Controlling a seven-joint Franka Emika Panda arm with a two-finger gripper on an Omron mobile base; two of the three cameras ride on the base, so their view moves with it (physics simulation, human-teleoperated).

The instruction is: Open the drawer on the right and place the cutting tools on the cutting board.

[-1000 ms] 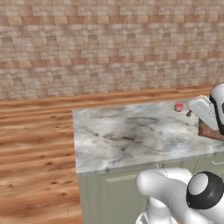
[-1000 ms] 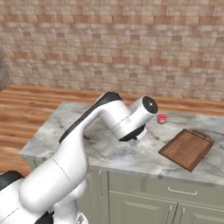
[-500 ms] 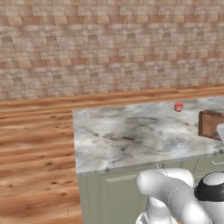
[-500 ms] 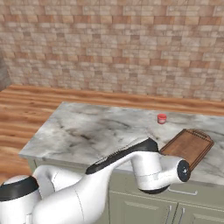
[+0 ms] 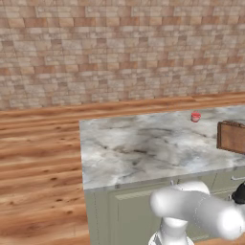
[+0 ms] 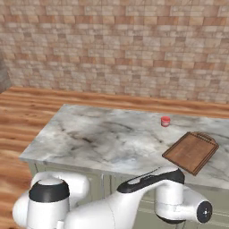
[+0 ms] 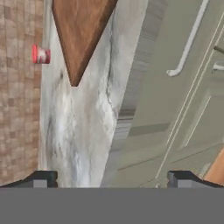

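In the hand view, which is rolled sideways, my gripper [image 7: 112, 179] is open, its dark fingertips [image 7: 41, 179] far apart with nothing between them. It hangs low in front of the cabinet, facing the grey-green drawer front [image 7: 175, 100] with its pale bar handle [image 7: 188, 43]; the drawer looks shut. The cutting tools are hidden. The reddish-brown cutting board [image 6: 191, 152] [image 5: 233, 136] [image 7: 81, 30] lies flat at the right end of the marble counter [image 6: 103, 138]. My arm [image 6: 179, 205] bends down below the counter's front edge.
A small red cup [image 6: 165, 121] [image 5: 195, 116] [image 7: 40, 55] stands near the back of the counter, left of the board. A brick wall [image 6: 116, 49] rises behind. Wooden floor [image 5: 38, 158] lies to the left of the cabinet [image 5: 134, 210].
The arm has swung down from above the counter's right side to below its front edge, before the cabinet. The jaws stayed wide apart.
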